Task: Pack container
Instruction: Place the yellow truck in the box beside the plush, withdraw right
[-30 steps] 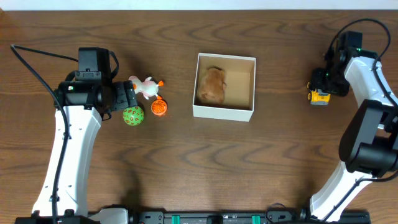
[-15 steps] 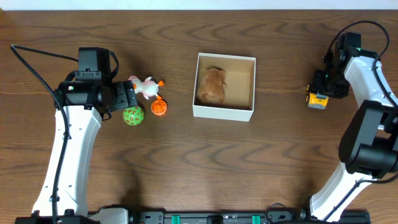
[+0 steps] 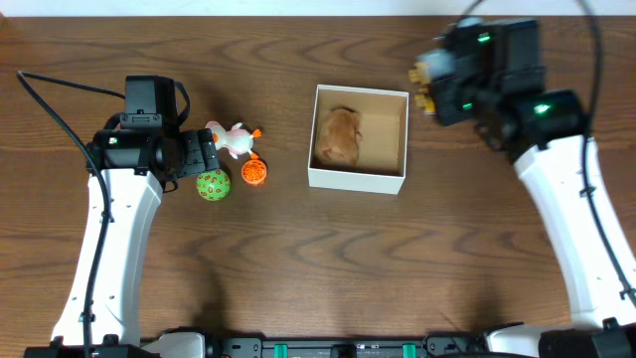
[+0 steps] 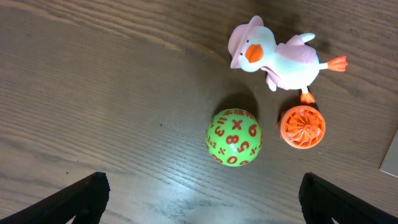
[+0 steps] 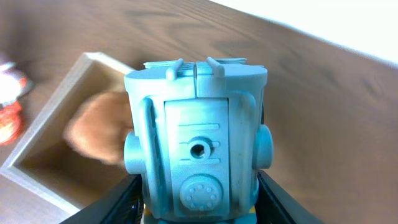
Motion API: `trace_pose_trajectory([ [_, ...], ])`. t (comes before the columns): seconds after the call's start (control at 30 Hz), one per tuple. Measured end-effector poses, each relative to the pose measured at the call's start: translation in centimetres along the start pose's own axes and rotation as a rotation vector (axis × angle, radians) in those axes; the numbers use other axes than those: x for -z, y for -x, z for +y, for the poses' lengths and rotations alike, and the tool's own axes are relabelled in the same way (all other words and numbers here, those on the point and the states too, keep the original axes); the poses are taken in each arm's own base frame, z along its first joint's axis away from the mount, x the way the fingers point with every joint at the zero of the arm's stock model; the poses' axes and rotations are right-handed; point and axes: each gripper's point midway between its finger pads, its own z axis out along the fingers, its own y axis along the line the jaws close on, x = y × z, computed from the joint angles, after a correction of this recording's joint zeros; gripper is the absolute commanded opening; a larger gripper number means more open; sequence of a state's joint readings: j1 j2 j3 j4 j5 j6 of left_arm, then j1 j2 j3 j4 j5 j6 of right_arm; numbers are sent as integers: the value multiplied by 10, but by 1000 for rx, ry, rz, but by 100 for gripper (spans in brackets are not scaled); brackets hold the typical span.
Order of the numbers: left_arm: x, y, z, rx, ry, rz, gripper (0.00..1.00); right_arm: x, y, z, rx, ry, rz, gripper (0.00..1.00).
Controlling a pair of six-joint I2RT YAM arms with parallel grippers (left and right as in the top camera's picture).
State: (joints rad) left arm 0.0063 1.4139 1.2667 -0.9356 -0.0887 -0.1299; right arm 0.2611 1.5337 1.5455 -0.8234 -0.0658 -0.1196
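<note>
The square, shallow cardboard box with white outer walls and a plain brown inside [image 3: 357,178] sits at the middle of the dark wooden table [image 3: 298,268]; a brown furry plush toy [image 3: 338,136] lies in its left half, and its right half shows bare cardboard.

The right gripper [image 3: 435,86] is just beyond the box's far right corner; its black fingers [image 5: 119,205] are clamped on either side of a pale blue-grey plastic toy robot [image 5: 199,143]; in the right wrist view the robot fills the middle, with the box and the blurred plush down to its left.

The left gripper [image 4: 202,202] is spread wide and holds nothing, its two dark fingertips [image 4: 87,196] standing well apart; it is over the table left of the box.

Three small toys lie between it and the box: a white duck with a pink hat and orange feet [image 4: 273,56] farthest away; a green ball printed with red numbers [image 4: 234,137] nearer; an orange ribbed wheel [image 4: 301,126] just right of the ball, close under the duck's foot; none touches the left gripper.
</note>
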Motion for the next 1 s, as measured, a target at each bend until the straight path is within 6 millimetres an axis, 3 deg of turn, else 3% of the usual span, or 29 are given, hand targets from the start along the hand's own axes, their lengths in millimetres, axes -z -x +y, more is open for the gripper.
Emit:
trace_pose_trajectory([
  [0.1,0,0,0,0,0,0,98,-8,1,41,178,74,5,2],
  [0.23,0,0,0,0,0,0,98,-29,-10,66,340,127,49,1],
  [0.33,0,0,0,0,0,0,98,-52,-23,66,420,138,106,8],
  [0.47,0,0,0,0,0,0,98,-91,-45,63,546,164,188,1],
  [0.63,0,0,0,0,0,0,98,-131,-62,54,709,185,230,2],
  [0.7,0,0,0,0,0,0,98,-143,-67,48,764,186,240,8],
  [0.87,0,0,0,0,0,0,98,-166,-86,40,891,215,283,11],
  [1.0,0,0,0,0,0,0,98,-180,-96,38,959,237,299,27],
])
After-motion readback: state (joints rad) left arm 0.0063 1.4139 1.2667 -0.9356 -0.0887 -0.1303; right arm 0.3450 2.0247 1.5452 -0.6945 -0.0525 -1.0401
